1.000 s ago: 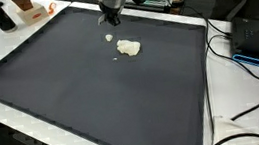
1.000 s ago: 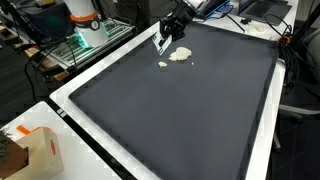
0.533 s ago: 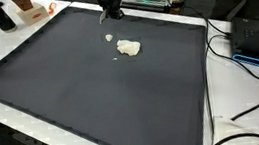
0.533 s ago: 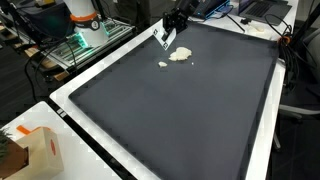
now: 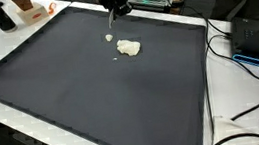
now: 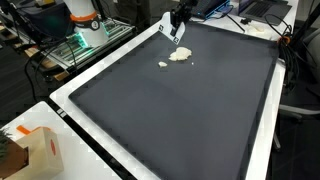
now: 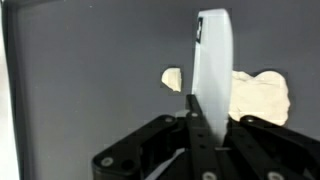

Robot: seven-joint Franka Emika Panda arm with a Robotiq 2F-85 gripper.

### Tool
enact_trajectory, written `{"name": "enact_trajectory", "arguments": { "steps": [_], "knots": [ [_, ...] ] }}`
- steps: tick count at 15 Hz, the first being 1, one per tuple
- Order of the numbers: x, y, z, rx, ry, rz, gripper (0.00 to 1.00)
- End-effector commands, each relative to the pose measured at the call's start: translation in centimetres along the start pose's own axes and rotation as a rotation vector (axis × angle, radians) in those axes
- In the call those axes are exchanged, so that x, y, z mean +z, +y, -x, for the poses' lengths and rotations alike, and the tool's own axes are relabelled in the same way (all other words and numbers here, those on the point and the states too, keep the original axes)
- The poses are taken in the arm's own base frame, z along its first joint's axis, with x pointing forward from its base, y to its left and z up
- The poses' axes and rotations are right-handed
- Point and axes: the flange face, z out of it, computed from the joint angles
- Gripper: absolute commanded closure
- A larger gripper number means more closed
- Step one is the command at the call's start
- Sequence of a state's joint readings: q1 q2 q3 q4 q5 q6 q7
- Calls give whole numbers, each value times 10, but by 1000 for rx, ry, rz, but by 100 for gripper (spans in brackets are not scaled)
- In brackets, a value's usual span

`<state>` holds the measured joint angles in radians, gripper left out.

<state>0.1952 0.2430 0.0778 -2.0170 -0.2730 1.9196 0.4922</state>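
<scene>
Exterior view (image 5: pixel 130 72): the gripper (image 5: pixel 112 2) is hanging over the far edge of the black mat (image 5: pixel 71 90), with its upper body cut off by the frame top. The white blade (image 5: pixel 111 22) it is carrying is showing edge-on, only a thin sliver, so the grip is hard to read here. The pale lump (image 5: pixel 128 47) is lying on the mat near the far edge. The small crumb (image 5: pixel 110 38) is sitting just beside it, apart from it, roughly below the blade tip. A wide stretch of bare mat is running toward the near side, and cables (image 5: pixel 244 62) are trailing off the mat's right rim. Exterior view (image 6: pixel 160 90): the gripper (image 6: pixel 178 14) is again partly cropped, but the blade (image 6: pixel 172 28) is showing its flat face and hanging clear above the mat (image 6: pixel 180 110). The lump (image 6: pixel 180 55) and crumb (image 6: pixel 162 65) are lying nearer the camera than the blade, and a cardboard box (image 6: pixel 35 150) is sitting off the near corner. Wrist view: this one is also showing the grip. The gripper (image 7: pixel 203 118) is clamping tight on the blade's (image 7: pixel 213 60) base, with no gap at the jaws. The blade is hiding part of the lump (image 7: pixel 262 95), the crumb (image 7: pixel 173 78) is sitting on its other side, and the gripper body is cut off at the bottom.
</scene>
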Motion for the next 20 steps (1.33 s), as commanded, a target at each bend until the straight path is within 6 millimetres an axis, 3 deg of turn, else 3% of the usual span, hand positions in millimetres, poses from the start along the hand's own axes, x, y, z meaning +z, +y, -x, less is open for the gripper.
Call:
{"name": "enact_trajectory", "arguments": {
  "steps": [1,10,20],
  "knots": [
    [-2,8,12,-143,42,-123,99],
    [10,18,10,-439,102,-380,99],
    [27,33,4,-624,188,-566,99]
  ]
}}
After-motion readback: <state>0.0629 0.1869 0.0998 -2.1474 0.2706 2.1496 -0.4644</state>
